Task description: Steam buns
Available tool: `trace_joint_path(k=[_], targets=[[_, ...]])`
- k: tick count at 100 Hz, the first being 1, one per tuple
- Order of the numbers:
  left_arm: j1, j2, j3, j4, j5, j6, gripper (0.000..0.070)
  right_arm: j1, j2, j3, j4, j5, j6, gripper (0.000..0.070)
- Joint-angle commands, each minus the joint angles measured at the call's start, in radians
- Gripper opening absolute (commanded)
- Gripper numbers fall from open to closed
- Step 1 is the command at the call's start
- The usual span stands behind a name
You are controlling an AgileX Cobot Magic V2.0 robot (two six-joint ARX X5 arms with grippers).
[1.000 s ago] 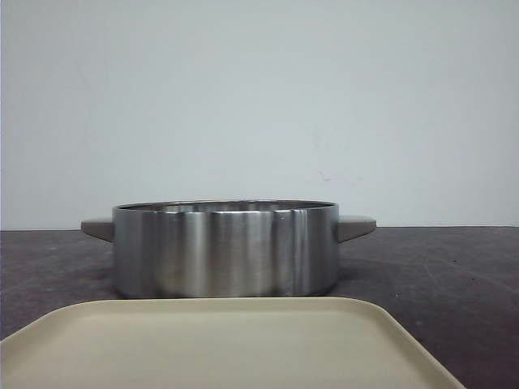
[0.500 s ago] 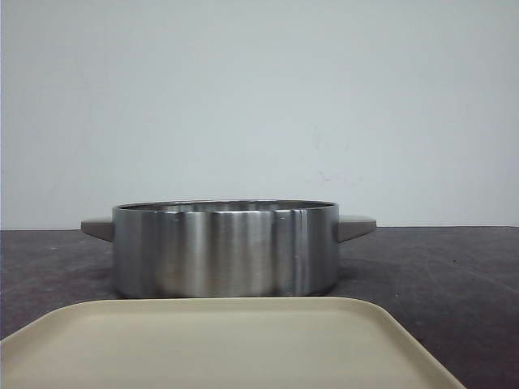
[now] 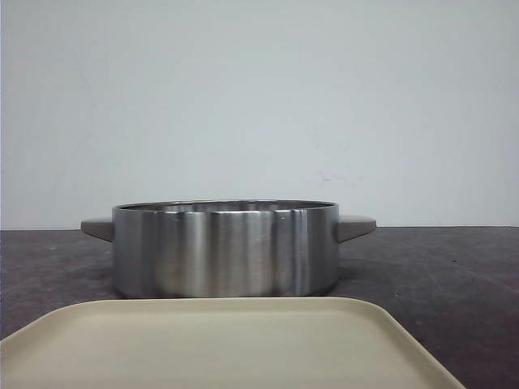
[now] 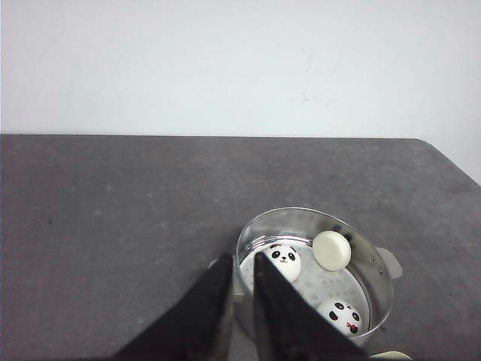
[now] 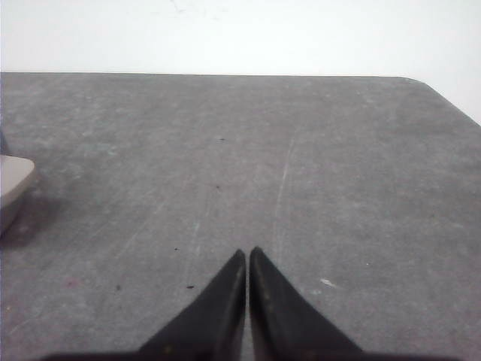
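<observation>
A steel pot (image 3: pixel 225 247) with grey side handles stands mid-table, and from the front its inside is hidden. In the left wrist view the pot (image 4: pixel 376 259) holds three buns: a panda-faced bun (image 4: pixel 283 260), a bun (image 4: pixel 331 250) turned so only plain cream shows, and a panda-faced bun (image 4: pixel 340 316) with a red mark. My left gripper (image 4: pixel 242 259) hangs above the pot's near rim, its black fingers a narrow gap apart and holding nothing. My right gripper (image 5: pixel 247 254) is shut and empty over bare table. Neither gripper shows in the front view.
A beige tray (image 3: pixel 227 344) lies in front of the pot, nearest the camera. One grey pot handle (image 5: pixel 11 184) shows at the edge of the right wrist view. The dark grey tabletop (image 5: pixel 301 150) ends at a white wall behind.
</observation>
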Motion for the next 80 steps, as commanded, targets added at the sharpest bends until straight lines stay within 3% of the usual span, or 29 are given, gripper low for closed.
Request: trace_joint_path(k=[1, 26, 46, 63, 80], targets=[[-0.007, 0.003, 0.015, 0.006, -0.002, 0.01, 0.0, 0.0, 0.0, -0.003, 0.01, -0.001, -0.007, 0.0006], [-0.007, 0.003, 0.015, 0.0, -0.002, 0.013, 0.0, 0.0, 0.0, -0.003, 0.01, -0.001, -0.007, 0.0006], [0.041, 0.001, -0.018, 0.058, 0.014, 0.119, 0.0, 0.0, 0.0, -0.003, 0.01, -0.001, -0.007, 0.0007], [0.156, -0.059, -0.253, 0.299, 0.168, 0.224, 0.0, 0.0, 0.0, -0.003, 0.01, -0.001, -0.007, 0.0007], [0.333, -0.185, -0.613, 0.666, 0.39, 0.188, 0.0, 0.0, 0.0, -0.003, 0.01, -0.001, -0.007, 0.0007]])
